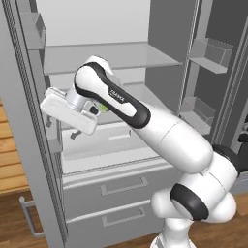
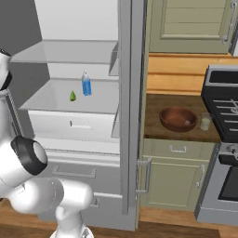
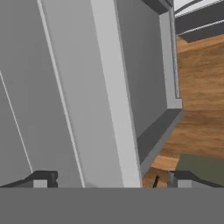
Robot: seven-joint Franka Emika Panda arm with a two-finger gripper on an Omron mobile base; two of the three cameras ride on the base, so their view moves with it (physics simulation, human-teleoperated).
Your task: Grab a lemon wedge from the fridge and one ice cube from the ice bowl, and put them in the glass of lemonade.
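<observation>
The fridge (image 2: 125, 111) stands open; the lemon wedge (image 2: 73, 96) lies on its middle shelf beside a blue bottle (image 2: 86, 84), well apart from the empty, spread fingers (image 3: 43, 178) by the left door.

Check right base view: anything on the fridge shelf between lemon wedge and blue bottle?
Nothing. In the right base view, the shelf is bare between the lemon wedge and the blue bottle.

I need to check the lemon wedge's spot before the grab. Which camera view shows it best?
The right base view: the lemon wedge sits unobstructed on the fridge shelf, left of a blue bottle. In the left base view the arm covers that part of the shelf. The hand view faces a fridge door edge and floor.
</observation>
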